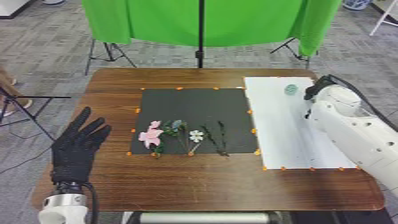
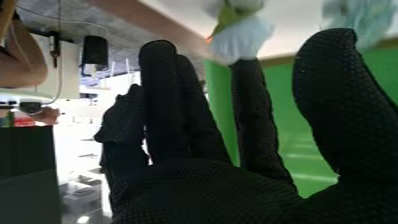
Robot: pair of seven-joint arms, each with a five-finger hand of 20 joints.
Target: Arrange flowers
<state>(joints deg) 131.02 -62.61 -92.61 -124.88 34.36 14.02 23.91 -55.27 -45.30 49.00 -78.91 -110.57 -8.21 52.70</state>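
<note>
"Where are the hands?"

"The left hand [image 1: 73, 155] is at the left of the table [image 1: 195, 190], fingers straight and spread. The right hand [image 1: 314, 91] is over the far part of the white sheet [image 1: 274, 125], just beside a green thing [image 1: 290, 89]."

"And its fingers?"

"Straight, thumb well apart. In the right wrist view a pale thing [image 2: 240, 40] shows by a fingertip; whether they touch, I can't tell."

"The flowers?"

"On the black mat [image 1: 191, 102]: the pink flower [image 1: 151, 136], then the white flower [image 1: 196, 135], with dark stems [image 1: 223, 137] to its right."
</note>
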